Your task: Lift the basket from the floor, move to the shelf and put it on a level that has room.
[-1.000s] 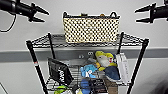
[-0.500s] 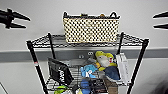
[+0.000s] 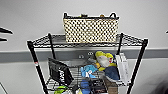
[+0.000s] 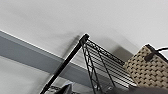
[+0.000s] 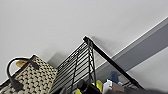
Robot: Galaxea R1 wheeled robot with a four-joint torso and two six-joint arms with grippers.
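My left pincer point(image 3: 3, 35) shows at the edge of the head view as two dark fingers point(image 3: 5, 31) with a clear gap between them, so it is spread and it holds nothing. The checker-woven basket point(image 3: 90, 30) is well apart from this pincer, to its right side and at about the same height. It stands upright on the top wire tier point(image 3: 42, 40) of the black wire shelf point(image 3: 33, 53), near the middle of this tier, with its long side turned to me. The nearest corner post of the shelf is between my left pincer and the basket, lower than the fingers. Of my right pincer point(image 3: 167, 31) I see only a small dark tip at the other edge, also well apart from the basket, and I cannot tell if it is spread or pressed together. On the tier below the basket, lower than both pincers, lie a yellow and grey plush toy point(image 3: 103, 60), a blue plush toy point(image 3: 88, 70), a black box point(image 3: 60, 72) that leans, and white boxes point(image 3: 122, 66) that stand on edge. In the left wrist view the basket point(image 4: 147, 66) sits on the wire tier point(image 4: 110, 67) beyond a corner post point(image 4: 65, 65). In the right wrist view I see the basket point(image 5: 35, 75) with one dark loop handle point(image 5: 12, 72).
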